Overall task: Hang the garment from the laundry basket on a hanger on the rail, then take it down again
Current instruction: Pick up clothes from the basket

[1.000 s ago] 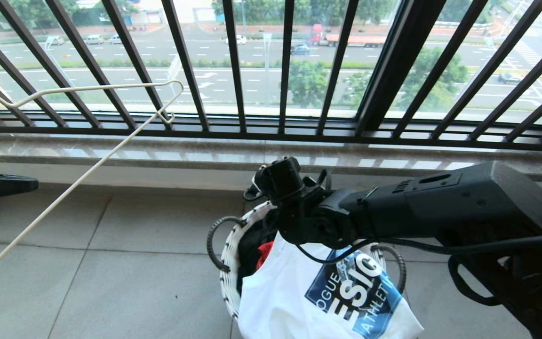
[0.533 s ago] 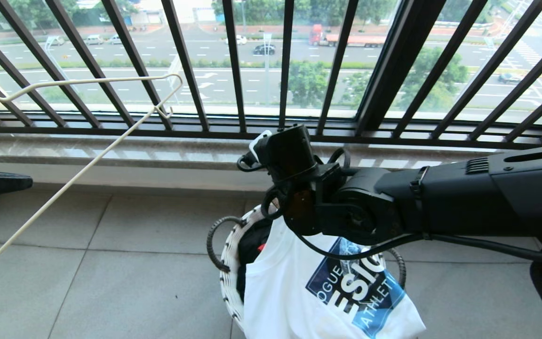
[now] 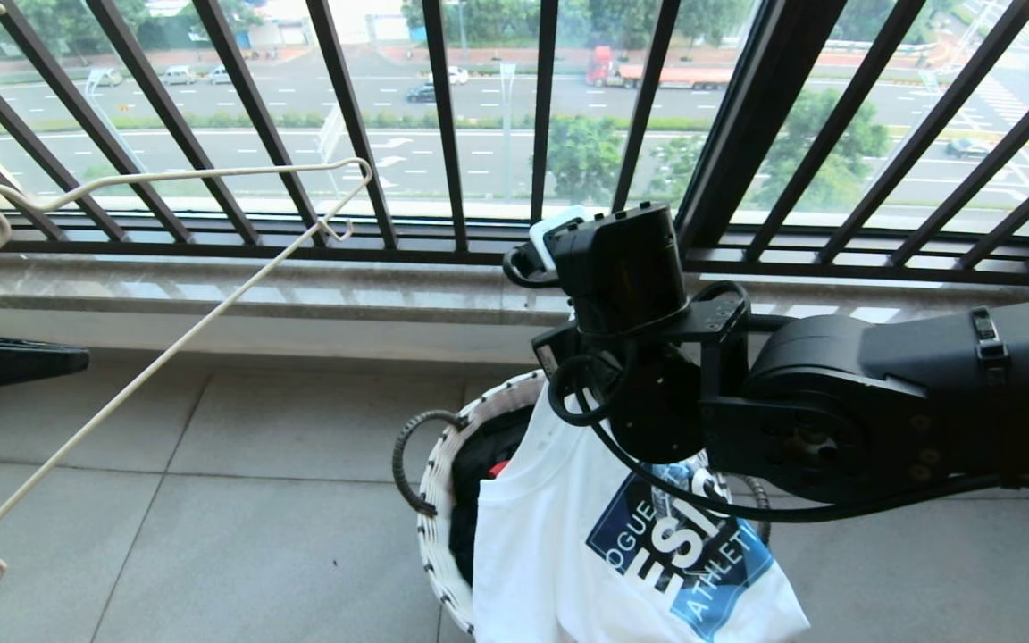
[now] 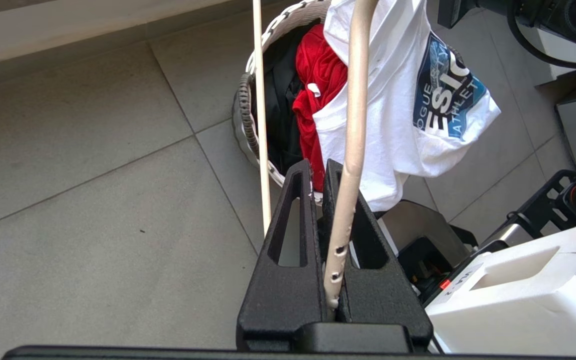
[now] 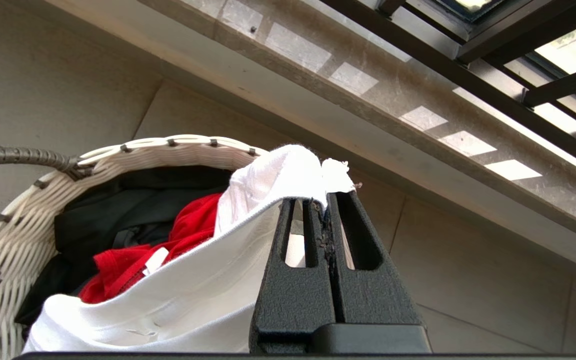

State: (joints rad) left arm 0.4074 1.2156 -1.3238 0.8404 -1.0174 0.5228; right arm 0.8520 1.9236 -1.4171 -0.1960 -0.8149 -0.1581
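Garment (image 3: pixel 568 554) pinched at its top edge in right gripper (image 5: pixel 327 200), dangling over laundry basket (image 3: pixel 439 500) rim; hanger (image 3: pixel 157 357) (clamped in left gripper (image 4: pixel 324 172)) off to the left, long bar slanting

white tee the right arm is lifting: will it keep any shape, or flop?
Likely floppy: the white T-shirt hangs in loose folds from the right end effector, pinched at one edge. Probably light: thin fabric, a small pinch carries it. It may drag the red garment lying against it in the laundry basket.
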